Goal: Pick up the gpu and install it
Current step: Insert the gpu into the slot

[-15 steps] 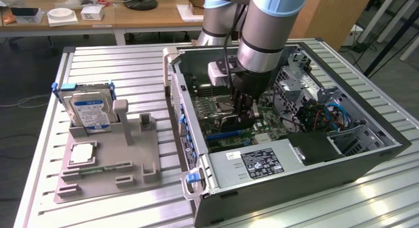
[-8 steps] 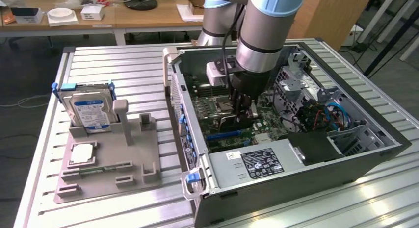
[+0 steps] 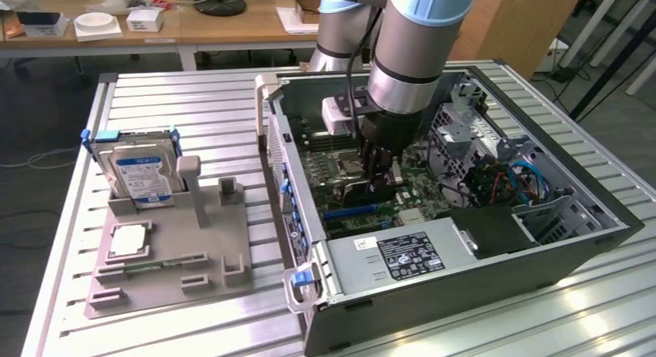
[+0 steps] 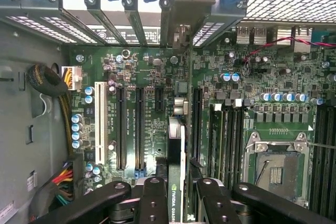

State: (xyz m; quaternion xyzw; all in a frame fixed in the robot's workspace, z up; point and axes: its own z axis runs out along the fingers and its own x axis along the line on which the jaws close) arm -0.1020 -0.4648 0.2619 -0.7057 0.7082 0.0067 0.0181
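Observation:
The gpu (image 4: 176,129) stands on edge between my fingers, a thin dark card with a green-lettered label, low over the green motherboard (image 4: 152,77) inside the open PC case (image 3: 492,249). My gripper (image 4: 181,186) is shut on the card, one black finger on each face. The card lies alongside the long black expansion slots (image 4: 139,129), and its metal bracket end points at the slotted rear wall (image 4: 186,9). In the exterior view my gripper (image 3: 377,173) reaches straight down into the case, with the gpu (image 3: 361,194) dark beneath it, just above the blue slot (image 3: 354,211).
A grey fixture (image 3: 215,249) on the exterior view's left carries a silver hard drive (image 3: 141,176), a processor chip (image 3: 128,240) and a memory stick (image 3: 154,265). Inside the case are the power supply (image 3: 405,257), blue cables (image 3: 523,180), the processor socket (image 4: 275,169) and a cable bundle (image 4: 52,85).

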